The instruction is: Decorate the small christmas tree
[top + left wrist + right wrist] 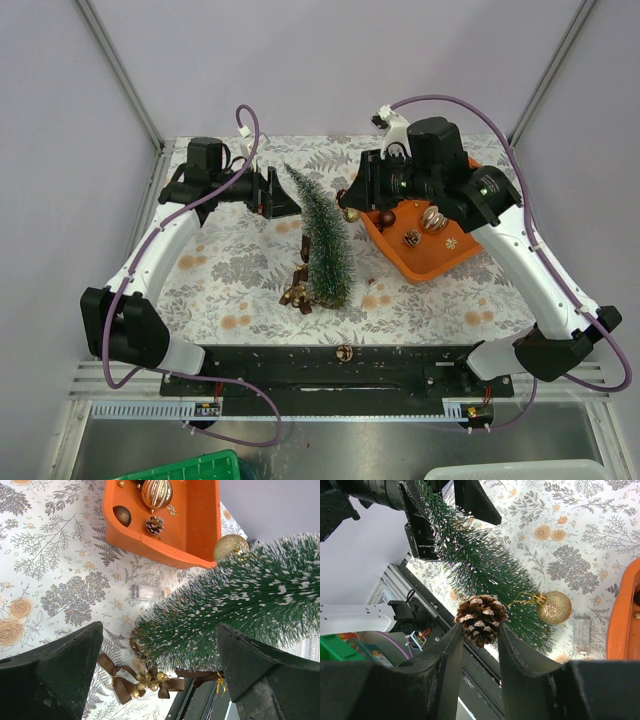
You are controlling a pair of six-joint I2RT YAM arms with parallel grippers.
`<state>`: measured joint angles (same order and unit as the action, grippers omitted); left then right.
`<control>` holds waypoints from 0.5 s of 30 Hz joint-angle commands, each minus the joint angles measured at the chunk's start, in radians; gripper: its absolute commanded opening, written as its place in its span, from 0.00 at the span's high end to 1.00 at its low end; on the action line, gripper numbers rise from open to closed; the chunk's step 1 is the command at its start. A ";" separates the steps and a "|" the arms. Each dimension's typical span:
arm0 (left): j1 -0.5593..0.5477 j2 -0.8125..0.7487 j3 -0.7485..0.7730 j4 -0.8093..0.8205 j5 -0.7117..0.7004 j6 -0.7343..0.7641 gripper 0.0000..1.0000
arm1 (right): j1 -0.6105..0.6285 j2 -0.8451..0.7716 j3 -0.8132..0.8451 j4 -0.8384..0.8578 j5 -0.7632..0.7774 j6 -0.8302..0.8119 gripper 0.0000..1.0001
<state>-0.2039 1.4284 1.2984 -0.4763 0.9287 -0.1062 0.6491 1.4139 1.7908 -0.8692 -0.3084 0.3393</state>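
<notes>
The small christmas tree (322, 240) stands mid-table on the floral cloth (220, 270), just left of the orange tray (400, 262). My left gripper (278, 193) is spread wide, its fingers just left of the tree's upper part without clamping it. My right gripper (479, 625), partly closed, pinches a pine cone (480, 619) beside the branches, near a gold glitter ball (554, 607) at their edge.
</notes>
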 commanded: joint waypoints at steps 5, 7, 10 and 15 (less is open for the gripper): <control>-0.005 -0.036 -0.005 0.039 -0.008 0.013 0.01 | 0.011 -0.035 0.047 0.009 -0.029 -0.019 0.73; -0.005 -0.037 -0.005 0.038 -0.011 0.014 0.01 | 0.011 -0.036 0.039 0.016 -0.026 -0.020 0.73; -0.005 -0.039 -0.005 0.034 -0.011 0.019 0.01 | 0.011 -0.029 0.032 0.018 -0.024 -0.022 0.73; -0.005 -0.042 -0.007 0.033 -0.011 0.022 0.01 | 0.009 -0.023 0.013 0.027 -0.023 -0.026 0.73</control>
<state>-0.2039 1.4281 1.2984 -0.4767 0.9260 -0.1020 0.6491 1.4033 1.7996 -0.8692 -0.3096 0.3321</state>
